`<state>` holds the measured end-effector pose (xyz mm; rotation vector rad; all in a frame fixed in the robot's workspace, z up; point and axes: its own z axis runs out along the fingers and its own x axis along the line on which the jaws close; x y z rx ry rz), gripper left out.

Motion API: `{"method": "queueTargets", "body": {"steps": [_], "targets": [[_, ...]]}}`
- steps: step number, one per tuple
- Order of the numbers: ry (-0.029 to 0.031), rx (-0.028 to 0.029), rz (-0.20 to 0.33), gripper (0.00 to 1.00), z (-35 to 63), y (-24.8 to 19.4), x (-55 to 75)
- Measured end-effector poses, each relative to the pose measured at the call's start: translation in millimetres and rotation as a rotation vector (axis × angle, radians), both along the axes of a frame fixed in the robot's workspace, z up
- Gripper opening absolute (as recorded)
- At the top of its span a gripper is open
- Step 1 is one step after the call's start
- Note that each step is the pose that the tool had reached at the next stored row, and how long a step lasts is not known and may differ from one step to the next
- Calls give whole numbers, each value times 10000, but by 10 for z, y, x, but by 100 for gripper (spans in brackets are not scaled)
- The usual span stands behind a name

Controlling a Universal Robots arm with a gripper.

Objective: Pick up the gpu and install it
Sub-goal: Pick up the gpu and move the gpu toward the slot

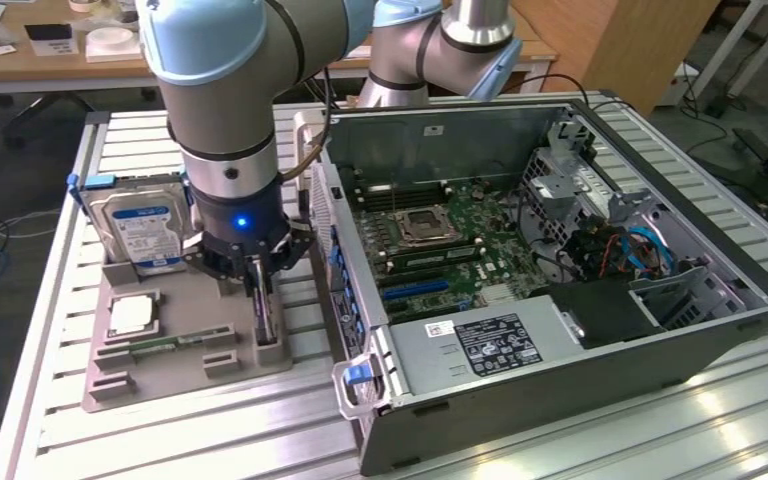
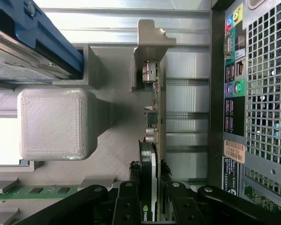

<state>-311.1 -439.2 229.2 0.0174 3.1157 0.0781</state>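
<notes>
Pinching the gpu (image 2: 155,108) by its 2 flat faces with the gripper (image 2: 147,187), low over the gray holder tray (image 1: 177,380). Standing on edge, in a slot along the tray's edge nearest the open computer case (image 1: 558,400). At a tray corner away from the case, upright, 1 hard drive (image 1: 144,230). All on the slatted table (image 1: 117,140).

i see my jaws pinched on either side of the gpu (image 2: 153,112), which stands on edge in the grey tray (image 2: 117,154); the computer case (image 2: 262,93) sits just beside it, ports showing.
</notes>
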Motion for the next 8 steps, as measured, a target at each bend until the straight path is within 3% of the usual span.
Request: {"method": "queueTargets", "body": {"steps": [8], "targets": [[-1, 3, 16, 27, 6, 0, 0]]}}
